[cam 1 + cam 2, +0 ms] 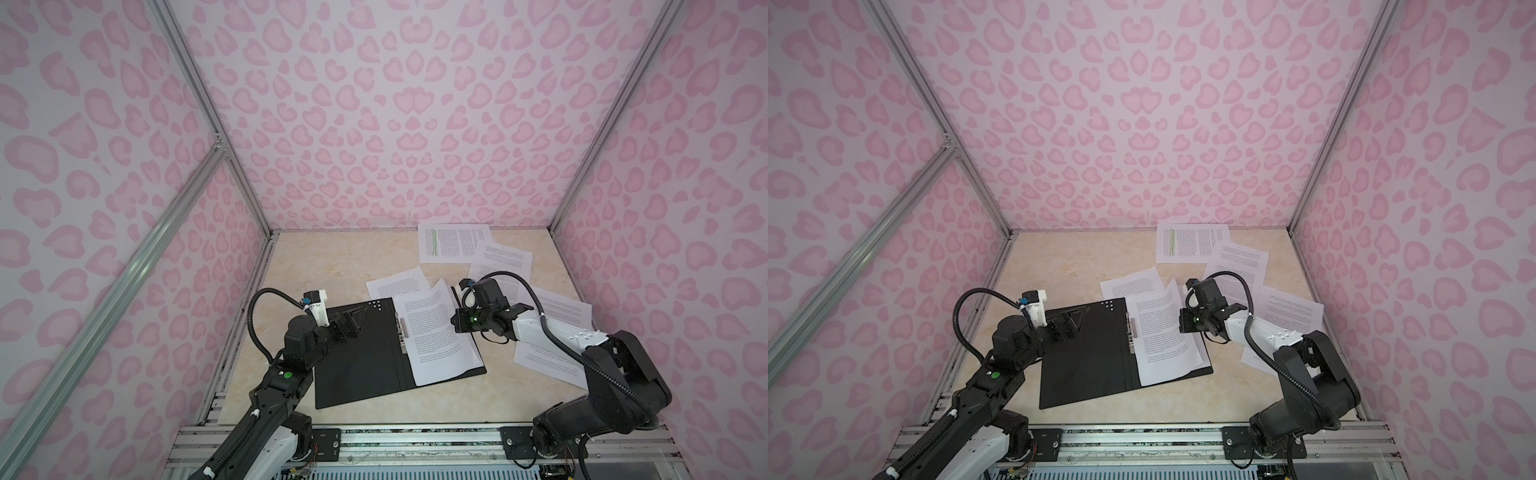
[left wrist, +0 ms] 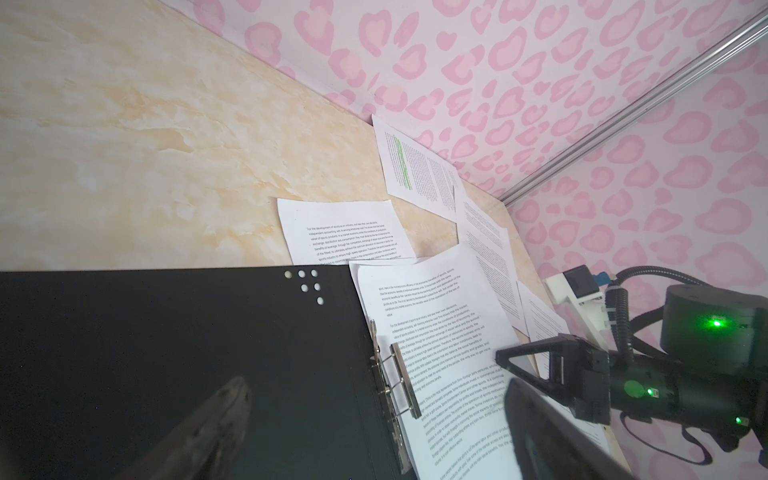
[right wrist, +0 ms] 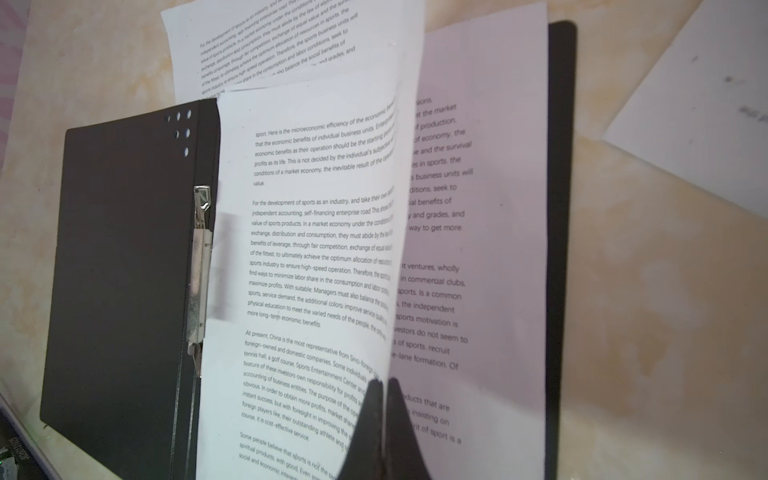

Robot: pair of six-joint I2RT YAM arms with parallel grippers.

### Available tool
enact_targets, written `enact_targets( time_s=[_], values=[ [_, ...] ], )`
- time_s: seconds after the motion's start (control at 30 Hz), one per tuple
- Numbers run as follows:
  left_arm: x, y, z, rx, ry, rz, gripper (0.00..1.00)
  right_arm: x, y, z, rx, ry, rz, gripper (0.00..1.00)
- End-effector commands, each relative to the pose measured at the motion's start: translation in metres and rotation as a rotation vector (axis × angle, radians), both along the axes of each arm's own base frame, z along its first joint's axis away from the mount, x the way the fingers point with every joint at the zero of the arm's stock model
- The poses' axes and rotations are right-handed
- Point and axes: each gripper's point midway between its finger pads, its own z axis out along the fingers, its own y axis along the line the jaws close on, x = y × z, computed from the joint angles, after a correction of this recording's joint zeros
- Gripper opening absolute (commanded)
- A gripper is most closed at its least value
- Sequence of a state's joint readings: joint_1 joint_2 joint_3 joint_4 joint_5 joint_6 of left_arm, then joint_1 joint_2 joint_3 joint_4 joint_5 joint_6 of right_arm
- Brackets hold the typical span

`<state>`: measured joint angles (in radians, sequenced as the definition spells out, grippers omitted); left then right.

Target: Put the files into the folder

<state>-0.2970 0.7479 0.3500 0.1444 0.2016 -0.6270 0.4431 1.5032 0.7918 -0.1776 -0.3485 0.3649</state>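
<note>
The folder (image 1: 357, 353) (image 1: 1084, 361) lies open on the table, black inside up, with a metal clip (image 1: 402, 328) (image 3: 201, 266) at its spine. My right gripper (image 1: 457, 322) (image 1: 1181, 322) (image 3: 382, 382) is shut on the right edge of a printed sheet (image 1: 428, 328) (image 3: 311, 249). That edge is lifted and curled over the folder's right half, above another sheet (image 3: 478, 249) lying flat there. My left gripper (image 1: 353, 320) (image 1: 1071, 322) (image 2: 374, 407) hangs open over the folder's left half with nothing between its fingers.
More files lie loose: a green-highlighted sheet (image 1: 453, 245) at the back wall, one (image 1: 503, 257) beside it, one (image 1: 397, 282) behind the folder, and two (image 1: 561, 307) (image 1: 544, 361) under the right arm. Pink patterned walls enclose the table (image 1: 332, 266).
</note>
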Motion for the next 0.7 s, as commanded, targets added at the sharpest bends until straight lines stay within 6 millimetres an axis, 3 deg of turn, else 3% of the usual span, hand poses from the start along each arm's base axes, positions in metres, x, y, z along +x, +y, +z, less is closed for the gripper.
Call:
enact_targets(
  time_s=[0.0,0.67],
  values=[
    [0.002,-0.002,0.008,-0.008,-0.023,-0.006,0.97,0.001,0.003,-0.001,0.018,0.000,-0.001,0.05],
    [0.002,-0.001,0.008,-0.005,-0.022,-0.003,0.97,0.003,-0.009,-0.007,-0.037,0.010,-0.048,0.61]
  ],
)
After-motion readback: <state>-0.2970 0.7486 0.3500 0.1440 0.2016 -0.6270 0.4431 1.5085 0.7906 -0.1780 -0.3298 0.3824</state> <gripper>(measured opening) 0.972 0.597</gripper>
